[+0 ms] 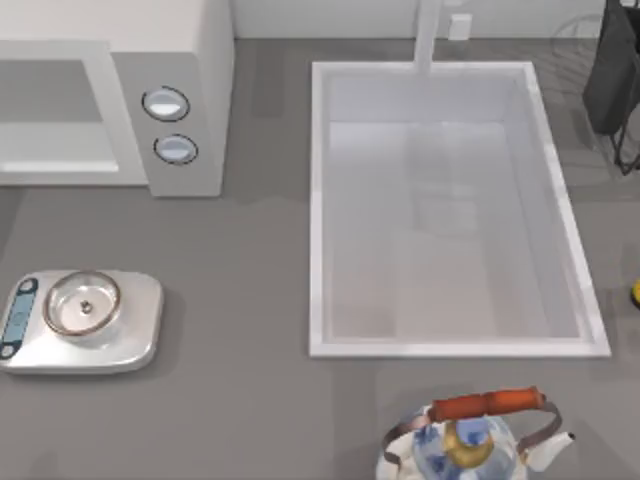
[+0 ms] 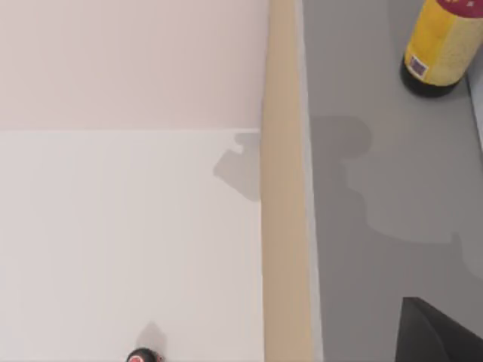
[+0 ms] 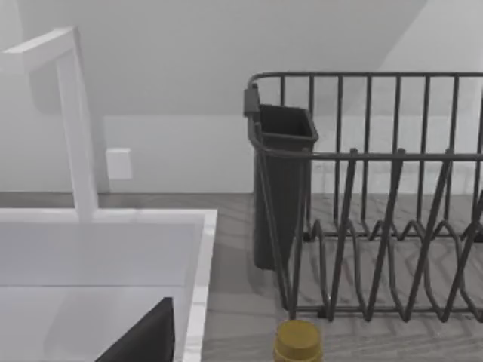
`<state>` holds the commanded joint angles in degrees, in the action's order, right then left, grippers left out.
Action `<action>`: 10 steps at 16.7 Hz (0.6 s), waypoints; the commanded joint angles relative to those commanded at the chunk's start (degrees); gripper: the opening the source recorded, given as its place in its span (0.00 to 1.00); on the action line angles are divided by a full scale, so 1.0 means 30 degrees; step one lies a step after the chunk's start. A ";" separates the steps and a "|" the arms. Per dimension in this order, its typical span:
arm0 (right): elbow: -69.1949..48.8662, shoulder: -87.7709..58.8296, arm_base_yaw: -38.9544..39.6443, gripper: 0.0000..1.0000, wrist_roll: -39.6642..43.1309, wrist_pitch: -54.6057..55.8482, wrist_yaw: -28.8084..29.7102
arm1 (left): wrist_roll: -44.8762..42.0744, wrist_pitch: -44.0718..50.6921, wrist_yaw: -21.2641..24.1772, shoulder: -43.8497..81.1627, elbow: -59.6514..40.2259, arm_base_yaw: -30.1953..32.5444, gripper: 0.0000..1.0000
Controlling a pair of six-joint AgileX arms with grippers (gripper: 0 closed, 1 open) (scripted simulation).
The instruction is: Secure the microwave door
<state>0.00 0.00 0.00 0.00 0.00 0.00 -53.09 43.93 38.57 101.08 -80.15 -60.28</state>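
Note:
The microwave (image 1: pixel 185 60) stands at the table's back left, a white box with two round silver-rimmed knobs (image 1: pixel 166 104) on its right panel. To the left of the knobs its front shows a grey recess (image 1: pixel 50 90) above a white floor. The microwave door is out of view. A dark part of my left gripper (image 2: pixel 441 332) shows at the corner of the left wrist view, over grey counter. In the right wrist view, a dark part of my right gripper (image 3: pixel 147 339) sits beside the sink rim.
A white sink (image 1: pixel 320 220) with a faucet (image 1: pixel 428 35) takes up the middle and right. A silver scale (image 1: pixel 80 318) lies front left and a kettle (image 1: pixel 470 445) at the front edge. A dark dish rack (image 3: pixel 370 211) and a yellow-labelled bottle (image 2: pixel 441 45) stand at the right.

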 joint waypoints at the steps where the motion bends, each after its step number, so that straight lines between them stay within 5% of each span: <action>1: 0.0000 0.0000 0.0000 1.00 0.0000 0.0000 0.0000 | 0.0019 -0.0038 0.0012 -0.0045 0.0059 0.0103 0.00; 10: 0.0000 0.0000 0.0000 1.00 0.0000 0.0000 0.0000 | -0.0060 -0.6061 0.0029 0.1772 0.4040 -0.0009 0.00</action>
<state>0.00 0.00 0.00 0.00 0.00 0.00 -53.26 25.75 38.65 106.40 -68.03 -60.31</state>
